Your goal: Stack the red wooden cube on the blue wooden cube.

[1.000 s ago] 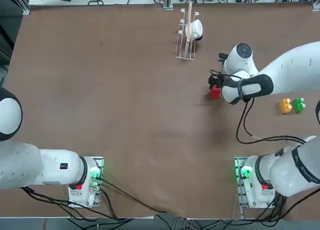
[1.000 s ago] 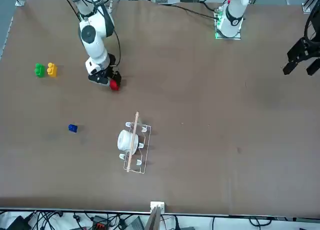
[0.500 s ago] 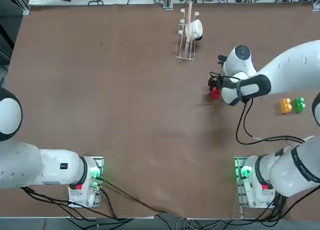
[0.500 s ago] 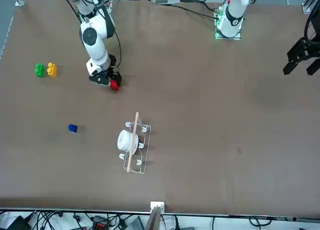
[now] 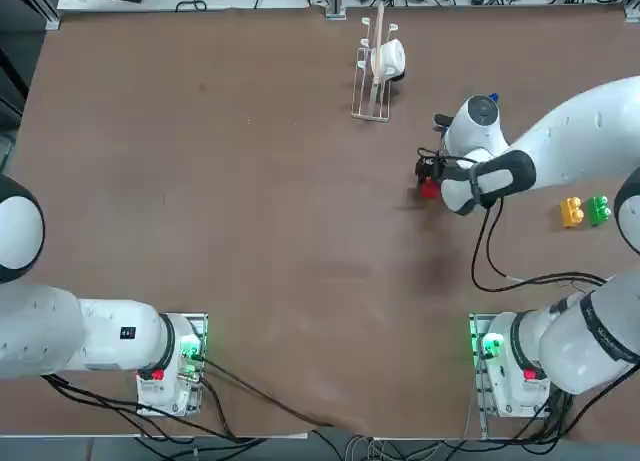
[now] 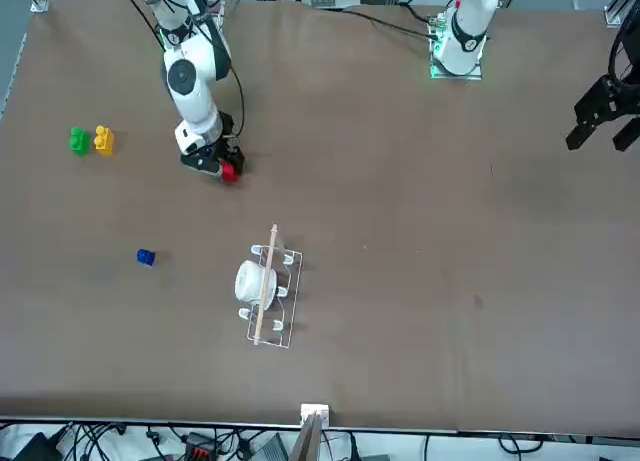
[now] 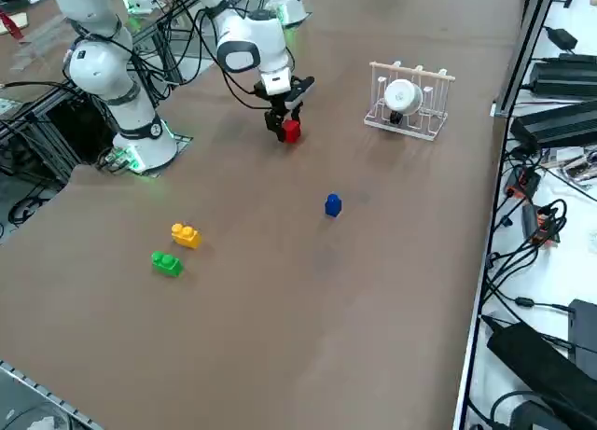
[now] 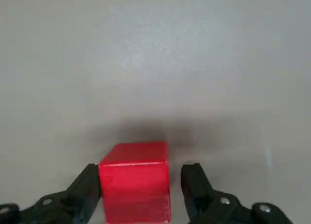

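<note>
The right gripper [image 8: 141,185] is sitting low over the table [image 5: 250,181], jaws apart and straddling the red cube [image 8: 135,178]. One finger [image 8: 87,187] is touching the cube's side; the other is standing just clear. The blue cube [image 7: 333,204] is lying well apart.

The red wooden cube [image 8: 135,181] is plain bright red. The blue wooden cube [image 7: 333,204] is plain dark blue. The table [image 5: 250,201] surface is uniform brown. On the robot's right side lie an orange-yellow studded block [image 7: 185,234] and a green studded block [image 7: 167,263]. The right gripper [image 8: 141,195] has black fingers [image 8: 87,192] on a white arm. The rack [image 6: 270,299] is pale, holding a white cup [image 6: 250,281].
</note>
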Motion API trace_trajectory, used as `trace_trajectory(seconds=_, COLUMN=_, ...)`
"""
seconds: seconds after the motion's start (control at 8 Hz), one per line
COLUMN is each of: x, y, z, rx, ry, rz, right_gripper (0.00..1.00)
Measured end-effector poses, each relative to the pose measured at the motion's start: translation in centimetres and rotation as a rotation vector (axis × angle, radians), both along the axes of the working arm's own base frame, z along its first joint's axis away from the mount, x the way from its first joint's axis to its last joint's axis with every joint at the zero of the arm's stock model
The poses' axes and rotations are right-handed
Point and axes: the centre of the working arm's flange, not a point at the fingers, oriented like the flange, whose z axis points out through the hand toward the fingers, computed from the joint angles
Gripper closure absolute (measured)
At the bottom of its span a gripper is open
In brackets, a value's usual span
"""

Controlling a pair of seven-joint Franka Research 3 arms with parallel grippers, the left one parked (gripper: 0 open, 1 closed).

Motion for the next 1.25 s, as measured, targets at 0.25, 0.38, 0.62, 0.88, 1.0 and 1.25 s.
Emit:
trace_trajectory(seconds=0.25, x=0.2, y=0.0, z=0.1, rx=0.003, ry=-0.011, rz=0.021, right_gripper=0.30)
trace_trajectory(seconds=0.38, x=0.7, y=-0.1, z=0.3, rx=0.003, ry=-0.020, rz=0.045, right_gripper=0.30)
trace_trajectory(seconds=0.62, x=2.0, y=-0.3, z=1.9, rx=0.008, ry=-0.044, rz=0.075, right_gripper=0.30)
trace_trajectory(seconds=0.88, x=5.8, y=-2.2, z=6.2, rx=-0.015, ry=-0.031, rz=0.153, right_gripper=0.30)
trace_trajectory(seconds=1.0, x=8.8, y=-4.6, z=9.3, rx=-0.025, ry=-0.036, rz=0.196, right_gripper=0.30)
trace_trajectory(seconds=1.25, x=13.7, y=-10.9, z=14.2, rx=-0.047, ry=-0.061, rz=0.274, right_gripper=0.30)
